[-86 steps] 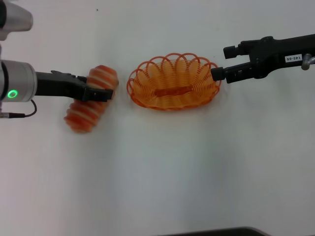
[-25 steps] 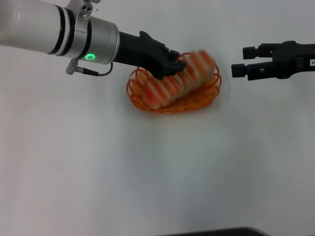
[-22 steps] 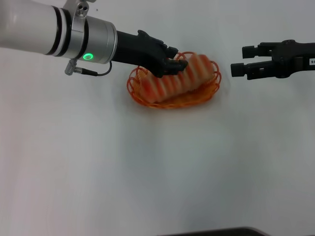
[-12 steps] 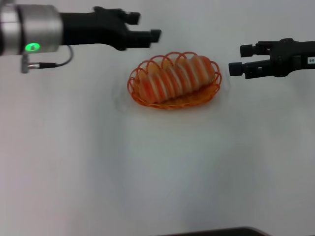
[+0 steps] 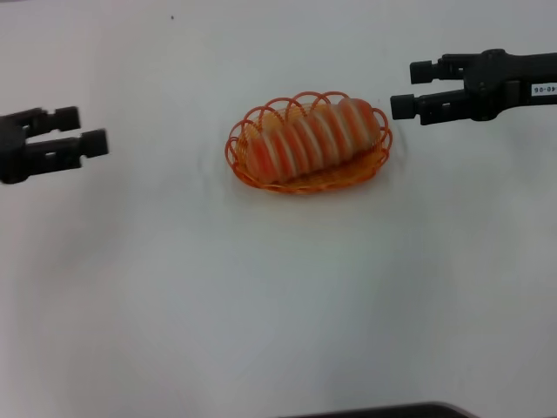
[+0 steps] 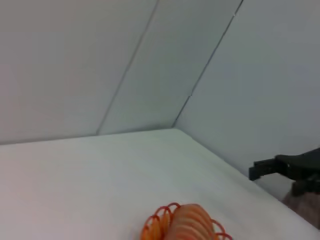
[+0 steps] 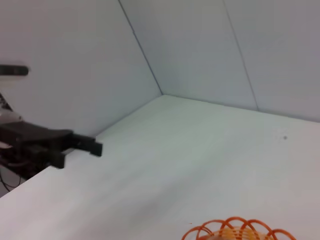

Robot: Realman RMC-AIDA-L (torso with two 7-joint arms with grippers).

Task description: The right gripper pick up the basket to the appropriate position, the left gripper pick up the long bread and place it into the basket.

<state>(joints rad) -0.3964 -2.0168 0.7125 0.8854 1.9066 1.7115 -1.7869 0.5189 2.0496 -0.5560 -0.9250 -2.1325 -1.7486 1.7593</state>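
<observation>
The long bread, orange-red with pale cream stripes, lies lengthwise inside the orange wire basket on the white table. My left gripper is open and empty at the far left, well away from the basket. My right gripper is open and empty just to the right of the basket, a little behind it, not touching it. The left wrist view shows the bread in the basket and the right gripper beyond. The right wrist view shows the basket rim and the left gripper farther off.
The white table spreads on all sides of the basket. A dark edge shows at the front of the head view. Pale walls stand behind the table in both wrist views.
My left gripper carried the bread into the basket, let it go and drew back to the far left. My right gripper moved slightly away from the basket rim.
</observation>
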